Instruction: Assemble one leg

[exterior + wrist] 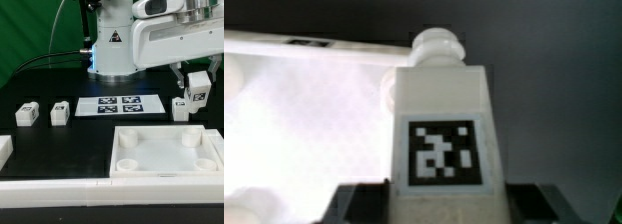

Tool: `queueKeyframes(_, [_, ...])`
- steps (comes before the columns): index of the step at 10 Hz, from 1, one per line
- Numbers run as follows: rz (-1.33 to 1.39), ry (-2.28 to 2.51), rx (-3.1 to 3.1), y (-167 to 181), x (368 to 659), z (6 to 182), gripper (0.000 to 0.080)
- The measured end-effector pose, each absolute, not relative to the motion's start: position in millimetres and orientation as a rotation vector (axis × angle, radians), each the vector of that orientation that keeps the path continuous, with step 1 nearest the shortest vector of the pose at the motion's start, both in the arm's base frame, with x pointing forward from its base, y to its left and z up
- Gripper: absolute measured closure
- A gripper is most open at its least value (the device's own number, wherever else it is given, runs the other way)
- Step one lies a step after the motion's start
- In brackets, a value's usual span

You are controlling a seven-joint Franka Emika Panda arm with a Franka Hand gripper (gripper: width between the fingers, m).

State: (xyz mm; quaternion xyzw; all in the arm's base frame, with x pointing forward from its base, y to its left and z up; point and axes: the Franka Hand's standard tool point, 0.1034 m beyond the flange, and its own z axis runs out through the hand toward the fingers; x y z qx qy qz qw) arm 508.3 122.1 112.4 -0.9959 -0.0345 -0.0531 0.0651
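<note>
My gripper (197, 95) is shut on a leg (198, 85), a small white block with a black-and-white tag, and holds it above the table at the exterior view's right. In the wrist view the held leg (443, 120) stands between the dark fingers (359, 203), tag facing the camera and its round peg end pointing away; the gripper (443, 208) grips its near end. Another leg (181, 109) lies on the table just below and to the left of the gripper. Two more legs (26, 115) (59, 112) lie at the exterior view's left.
The large white square tray-like piece (165, 168) with round corner holes lies at the front right, also seen in the wrist view (295, 100). The marker board (120, 104) lies mid-table. A white block (5, 150) and a long white strip (90, 190) lie at the front.
</note>
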Motion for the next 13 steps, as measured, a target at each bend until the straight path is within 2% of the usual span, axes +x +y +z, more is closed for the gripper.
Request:
queueKeyframes(2, [-0.414,-0.109,-2.992,117,513,112.5,0.0508])
queueKeyframes(3, [-0.567,-0.178,-2.98,109,526,116.7,0.0508])
queueKeyframes(7, [-0.614,-0.249,-2.967,111,559,122.5,0.0508])
queueKeyframes(10, [-0.626,-0.284,-2.953,114,594,124.0,0.0508])
queueKeyframes(12, [-0.605,-0.3,-2.949,117,604,126.8,0.0508])
queueKeyframes(13, [-0.692,-0.296,-2.94,114,607,128.4,0.0508])
